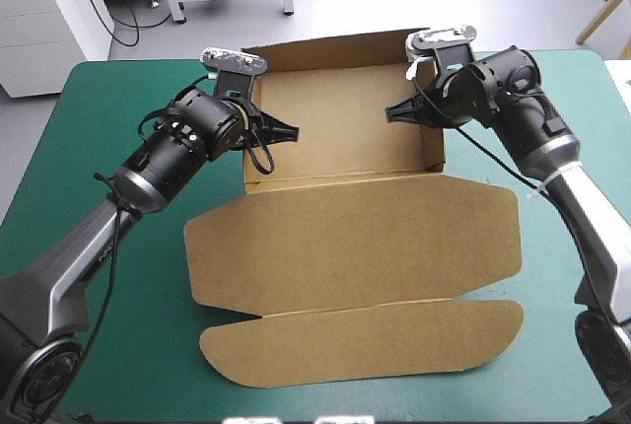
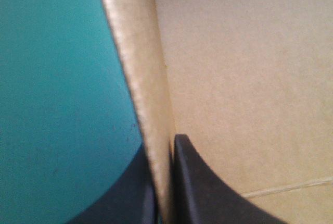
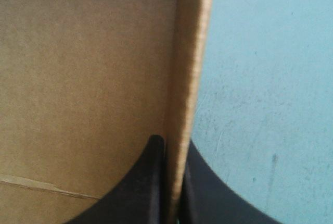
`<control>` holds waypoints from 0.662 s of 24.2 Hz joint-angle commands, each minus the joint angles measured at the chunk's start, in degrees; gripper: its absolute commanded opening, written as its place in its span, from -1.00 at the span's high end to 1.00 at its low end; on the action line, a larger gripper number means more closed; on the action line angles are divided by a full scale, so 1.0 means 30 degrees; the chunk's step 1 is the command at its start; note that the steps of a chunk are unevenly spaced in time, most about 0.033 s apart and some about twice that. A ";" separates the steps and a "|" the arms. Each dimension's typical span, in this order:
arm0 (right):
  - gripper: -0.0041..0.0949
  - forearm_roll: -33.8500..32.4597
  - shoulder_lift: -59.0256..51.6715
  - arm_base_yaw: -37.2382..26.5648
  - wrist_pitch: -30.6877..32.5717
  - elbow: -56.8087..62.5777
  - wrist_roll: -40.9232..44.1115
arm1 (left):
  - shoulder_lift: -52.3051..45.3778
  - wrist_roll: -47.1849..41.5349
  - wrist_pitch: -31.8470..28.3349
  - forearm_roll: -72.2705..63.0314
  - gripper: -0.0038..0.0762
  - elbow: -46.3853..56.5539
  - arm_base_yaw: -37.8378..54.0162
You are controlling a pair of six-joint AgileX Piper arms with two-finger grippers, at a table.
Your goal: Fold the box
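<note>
Teal-green cover runs over the whole table, and the box is held up in the air over its far half, squarely between the two arms. From where I stand it is an open tray with its mouth facing up. The lid lies flat toward the robot, and a rounded flap trails beyond it near the front edge. The left gripper is clamped on the left wall, one black finger inside the tray and one outside, with the board pinched between them. The right gripper pinches the right wall the same way. My guess is that each holds its wall to carry the raised box and set it down on the table, with the two grips steadying the tray from both ends. The tray's long side runs across the table, left to right. The sheet as a whole stretches the other way, from the far edge toward the near one, with the lid's hinge crease parallel to the tray's length.
</note>
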 commanded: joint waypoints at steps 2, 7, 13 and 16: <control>0.93 0.1852 0.0147 0.0097 0.0319 -0.0537 -0.1521 | 0.0051 0.2060 -0.0668 -0.1436 0.92 -0.0672 0.0162; 0.93 0.2374 0.0728 0.0097 0.0478 -0.0537 -0.1671 | 0.0899 0.3424 0.1087 -0.3489 0.92 -0.0672 0.1316; 0.96 0.2555 0.2076 0.0063 0.0812 -0.0537 -0.2114 | 0.1695 0.4844 0.1486 -0.3329 0.92 -0.0672 0.1868; 0.96 0.2590 0.3073 0.0063 0.1602 -0.0537 -0.2246 | 0.2272 0.5283 0.1747 -0.3587 0.92 -0.0672 0.1868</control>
